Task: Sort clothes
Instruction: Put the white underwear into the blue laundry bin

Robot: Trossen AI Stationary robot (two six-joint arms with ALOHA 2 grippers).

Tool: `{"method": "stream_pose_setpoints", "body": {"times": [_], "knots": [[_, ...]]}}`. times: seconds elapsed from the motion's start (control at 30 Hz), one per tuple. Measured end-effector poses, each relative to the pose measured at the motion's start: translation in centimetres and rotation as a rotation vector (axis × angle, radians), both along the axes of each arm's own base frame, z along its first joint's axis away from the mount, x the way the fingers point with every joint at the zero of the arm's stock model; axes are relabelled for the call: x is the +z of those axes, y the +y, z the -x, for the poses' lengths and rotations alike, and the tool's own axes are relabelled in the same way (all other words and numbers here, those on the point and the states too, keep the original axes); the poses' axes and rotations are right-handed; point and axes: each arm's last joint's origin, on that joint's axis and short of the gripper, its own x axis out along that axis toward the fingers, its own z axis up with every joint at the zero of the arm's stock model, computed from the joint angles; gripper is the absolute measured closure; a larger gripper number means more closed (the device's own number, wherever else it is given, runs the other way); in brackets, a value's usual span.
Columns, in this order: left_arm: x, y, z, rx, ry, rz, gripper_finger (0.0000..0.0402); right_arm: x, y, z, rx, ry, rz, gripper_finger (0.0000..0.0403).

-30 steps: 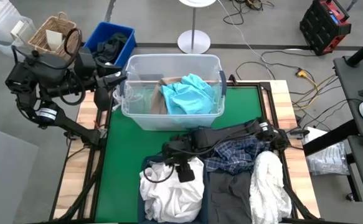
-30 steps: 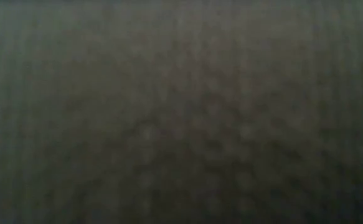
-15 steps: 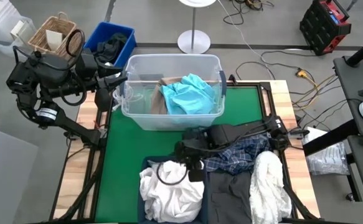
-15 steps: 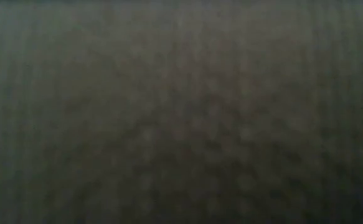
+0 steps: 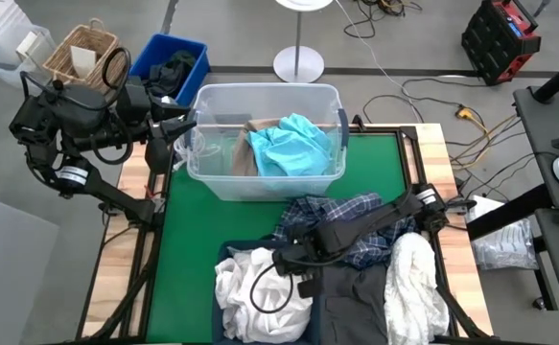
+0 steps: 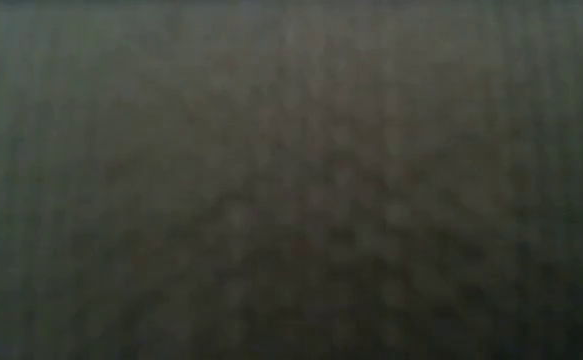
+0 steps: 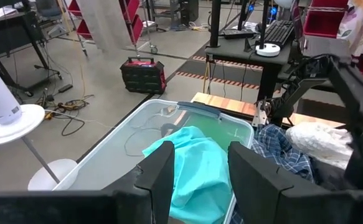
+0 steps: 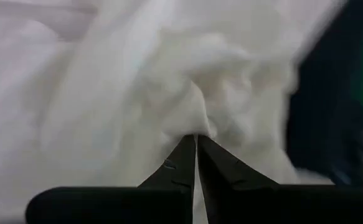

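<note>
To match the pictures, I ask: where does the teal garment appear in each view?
High view: teal garment lies in the clear tub, upper middle.
Low view: nothing can be made out.
Left wrist view: lower middle, in the same tub.
Right wrist view: not in it.
Shared landmark: the clear tub.

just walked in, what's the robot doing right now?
Sorting clothes. The right gripper is shut on the white garment at the table's near edge, beside the plaid shirt and dark grey garment. The left gripper waits open at the clear tub, which holds the teal garment.
</note>
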Motion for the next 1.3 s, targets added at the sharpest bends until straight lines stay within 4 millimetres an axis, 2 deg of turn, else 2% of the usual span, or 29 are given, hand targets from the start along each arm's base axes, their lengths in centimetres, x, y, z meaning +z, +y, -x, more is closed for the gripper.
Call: {"method": "stream_pose_setpoints", "body": {"times": [0.13,0.27,0.57,0.87,1.0,1.17,1.3], "knots": [[0.0,0.0,-0.2,-0.002,0.006,-0.005,0.0271,-1.7,0.3,-1.2,0.075,-0.071,-0.124,0.0394],[-0.1,-0.1,-0.4,-0.002,0.011,-0.007,0.0271,-2.9,-0.2,-1.3,0.104,-0.049,-0.201,0.0394],[-0.3,-0.1,-0.7,-0.002,0.034,-0.009,0.0271,-5.0,-0.5,-1.2,0.107,-0.033,-0.184,0.0394],[-0.3,-0.1,-0.7,-0.002,0.034,-0.009,0.0271,-5.7,-1.0,-1.2,0.118,-0.045,-0.169,0.0394],[-0.3,-0.1,-0.7,-0.002,0.034,-0.009,0.0271,-4.1,-1.2,-0.9,0.065,-0.064,-0.176,0.0390],[-0.3,-0.1,-0.7,-0.005,0.038,-0.018,0.0271,0.2,-1.8,0.2,0.008,-0.165,-0.152,0.0375],[-0.4,-0.1,-0.8,-0.010,0.043,-0.017,0.0271,2.4,-2.4,1.4,-0.064,-0.172,-0.144,0.0345]]}}
